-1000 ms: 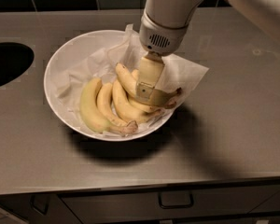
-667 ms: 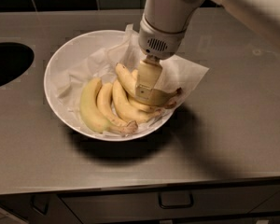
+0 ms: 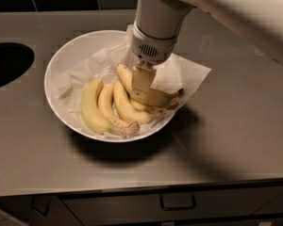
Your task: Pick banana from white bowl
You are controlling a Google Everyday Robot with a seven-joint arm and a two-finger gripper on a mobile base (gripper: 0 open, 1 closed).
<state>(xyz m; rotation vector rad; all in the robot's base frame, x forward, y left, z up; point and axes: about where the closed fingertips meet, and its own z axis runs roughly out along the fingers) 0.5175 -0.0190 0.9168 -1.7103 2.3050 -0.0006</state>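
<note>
The banana in the white bowl lies left-right, stem toward the right edge. The gripper is still part open at its middle. Banana unmoved since earlier.

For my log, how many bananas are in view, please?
5 in the white bowl: three bananas side by side at left, two bananas by the end effector; more may be hidden.

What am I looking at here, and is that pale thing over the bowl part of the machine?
Yes. That is the robot's single arm, reaching in from the upper right. Its gripper is down inside the white bowl, at the long slender banana. It does not grip it yet. One camera looks down on a grey counter. The bowl is lined with paper and holds other bananas. A dark round opening sits at left.
</note>
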